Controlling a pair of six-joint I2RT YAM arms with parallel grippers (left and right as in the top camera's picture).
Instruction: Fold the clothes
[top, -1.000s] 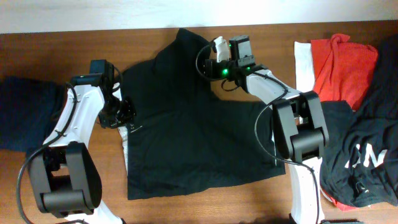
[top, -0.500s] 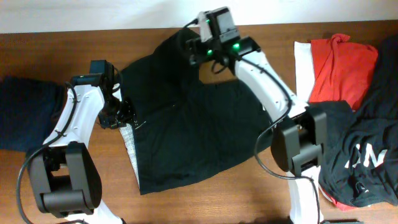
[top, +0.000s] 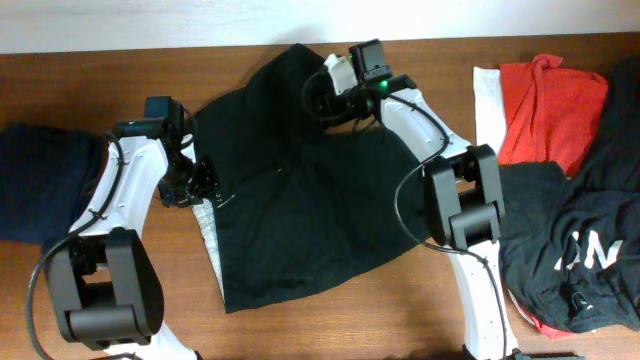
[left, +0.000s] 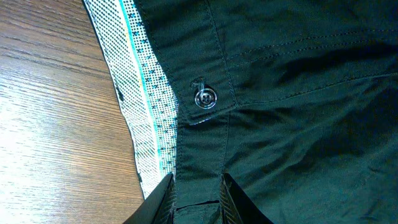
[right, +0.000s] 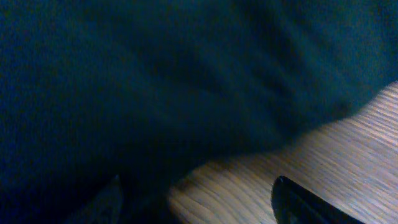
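Black shorts (top: 300, 200) are spread out in the middle of the wooden table (top: 300, 335), a bit crumpled (the dotted white inside of the waistband (left: 146, 112) is turned out on the left). The left gripper hovers part open over the waistband edge, just below a button (left: 205, 98). The right gripper (right: 199, 193) is held with its fingers wide apart over the top edge of the shorts.

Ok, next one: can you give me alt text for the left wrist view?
Close-up of plain black soft fabric shorts, with a silver button near the centre and the pale dotted waistband lining, edged by a teal stripe, showing beside it. The left end effector hovers part open over the waistband edge at the bottom of the frame; the brown wooden table fills the rest.
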